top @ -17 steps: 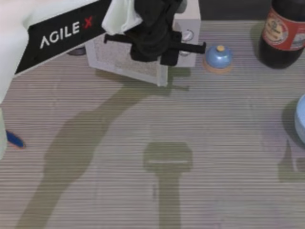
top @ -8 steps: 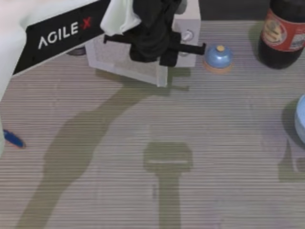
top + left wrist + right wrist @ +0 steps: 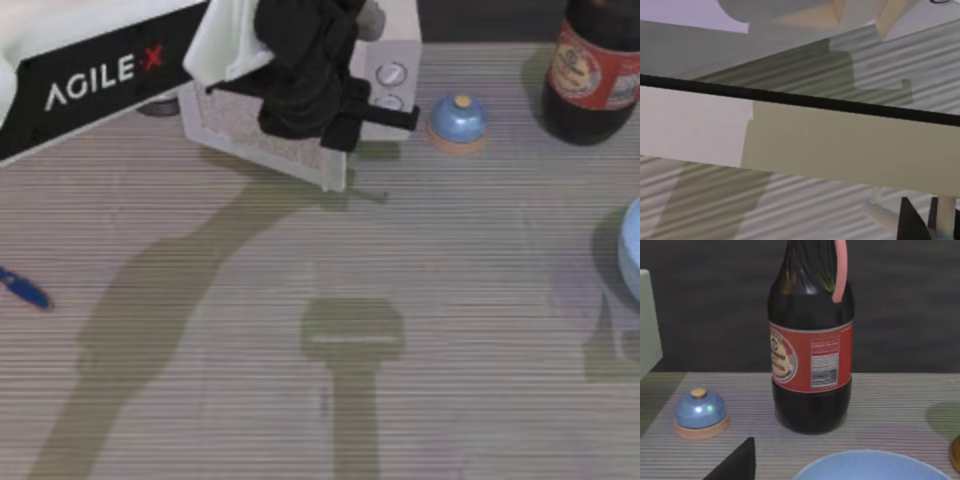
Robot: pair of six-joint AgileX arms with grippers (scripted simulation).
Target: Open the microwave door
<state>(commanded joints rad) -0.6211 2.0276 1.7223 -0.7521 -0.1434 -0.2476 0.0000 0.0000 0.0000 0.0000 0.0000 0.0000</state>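
The white microwave (image 3: 395, 40) stands at the table's back, two round grey knobs (image 3: 391, 74) on its side panel. The microwave door (image 3: 250, 135), white with a grey speckled mesh window, is swung partly outward, its free corner (image 3: 337, 180) off the body. My left gripper (image 3: 312, 95) hangs black over the door's top edge and hides it. In the left wrist view the door's edge (image 3: 840, 150) crosses as a pale band, and the left gripper (image 3: 927, 225) has dark fingertips (image 3: 910, 225) on either side of a pale strip. My right gripper (image 3: 740, 465) shows only as a dark wedge, away from the microwave.
A blue bell on a tan base (image 3: 458, 122) sits just right of the microwave. A dark sauce bottle with a red label (image 3: 595, 65) stands at the back right. A pale blue bowl (image 3: 631, 250) is at the right edge, a small blue object (image 3: 22, 288) at the left edge.
My left arm has shifted left and the gripper with it. The door's free corner has swung slightly farther out from the microwave body.
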